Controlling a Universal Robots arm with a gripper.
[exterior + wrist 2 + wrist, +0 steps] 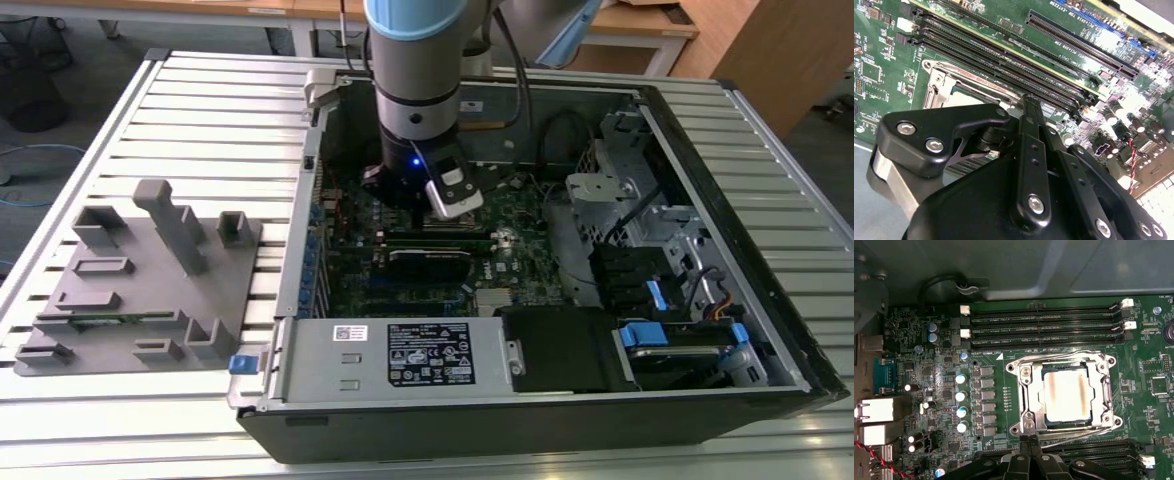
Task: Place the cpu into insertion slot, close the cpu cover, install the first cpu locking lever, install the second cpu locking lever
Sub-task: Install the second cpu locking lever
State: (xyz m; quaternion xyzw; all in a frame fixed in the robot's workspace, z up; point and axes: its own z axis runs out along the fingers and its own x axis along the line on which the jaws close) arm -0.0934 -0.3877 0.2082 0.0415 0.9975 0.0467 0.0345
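Nearest the lens in the first wrist view, the gripper (1029, 442) shows at lower centre with its black fingers drawn together to a narrow tip, nothing visibly between them. That tip sits at the near edge of the insertion slot (1026, 425), close to a thin lever wire.

Beyond it, the cpu (1066, 392) lies seated in the socket, its dull pale metal top flat and square. The cpu cover (1104, 390), a thin silvery stamped frame, appears lowered around it.

In judgement, lever work here calls for a steady, low push along the wire, keeping clear of the long black memory slots (1044, 330) further back on the green board (929, 360).
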